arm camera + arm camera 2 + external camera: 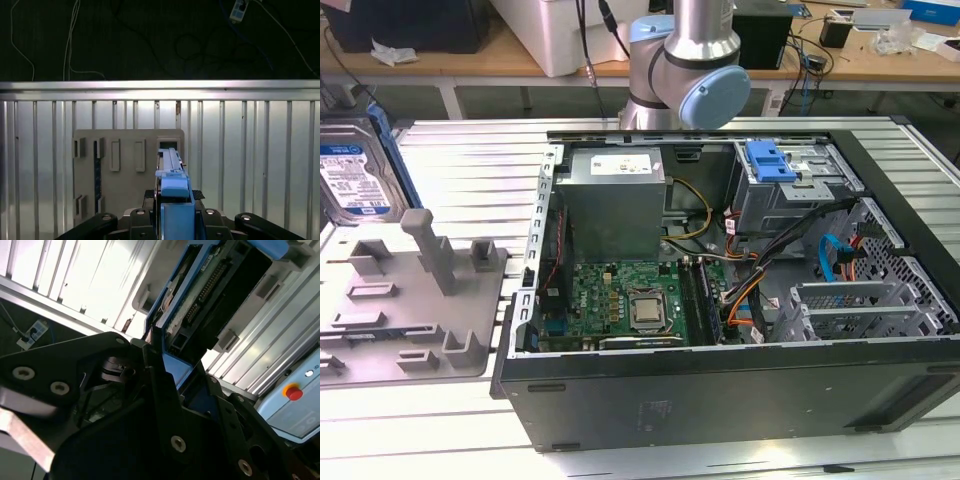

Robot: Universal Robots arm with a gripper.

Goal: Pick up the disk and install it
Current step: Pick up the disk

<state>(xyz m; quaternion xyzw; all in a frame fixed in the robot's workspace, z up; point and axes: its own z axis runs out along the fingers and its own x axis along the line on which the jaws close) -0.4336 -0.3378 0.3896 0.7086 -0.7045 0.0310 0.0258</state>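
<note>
The disk (355, 172), a silver drive with a white-and-blue label and a blue carrier rail, hangs tilted at the exterior view's far left, above the grey fixture tray (410, 300). In the first wrist view I see the disk (173, 175) edge-on, and my gripper (175, 220) is shut on its blue rail from both sides. The second wrist view shows the disk's connector edge (207, 290) sticking out past my black fingers (160, 385). The grey tray (125, 150) lies below the disk.
The open computer case (720, 430) lies on the slatted aluminium table (470, 150), motherboard up. Its metal drive cage (790, 200) at the back right carries a blue latch bracket (772, 160). Cables run beside the cage. The arm's base (685, 70) stands behind the case.
</note>
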